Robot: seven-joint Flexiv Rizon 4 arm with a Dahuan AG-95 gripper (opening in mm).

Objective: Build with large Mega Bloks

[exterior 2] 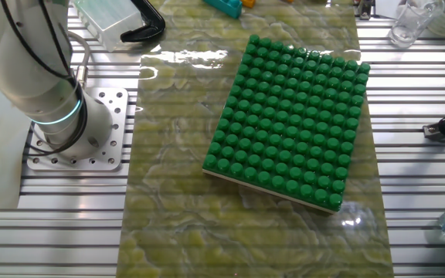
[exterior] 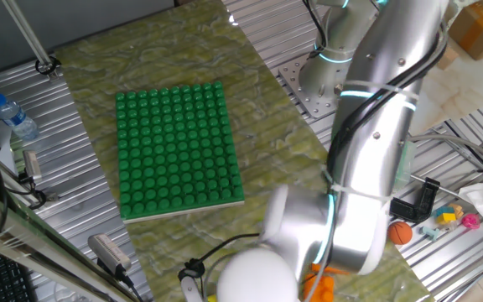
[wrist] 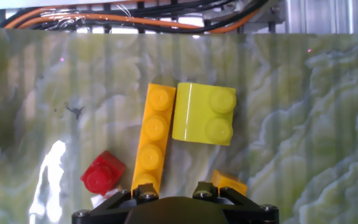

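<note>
In the hand view a long orange-yellow brick (wrist: 153, 140) with several studs lies on the mat. A yellow-green two-stud brick (wrist: 204, 114) touches its right side. A small red brick (wrist: 102, 173) lies to its left. An orange brick (wrist: 230, 184) is half hidden at the bottom. My gripper (wrist: 174, 191) hangs over them, its fingers apart and empty, at the near end of the long brick. In one fixed view the arm hides the gripper, and only orange brick bits (exterior: 321, 285) show. A cyan brick (exterior 2: 222, 6) shows at the top edge of the other fixed view.
The big green studded baseplate (exterior: 179, 151) lies on the mat, bare; it also shows in the other fixed view (exterior 2: 292, 116). An orange ball (exterior: 401, 232) and small toys (exterior: 447, 218) lie off the mat to the right. A water bottle (exterior: 13, 116) lies at the left.
</note>
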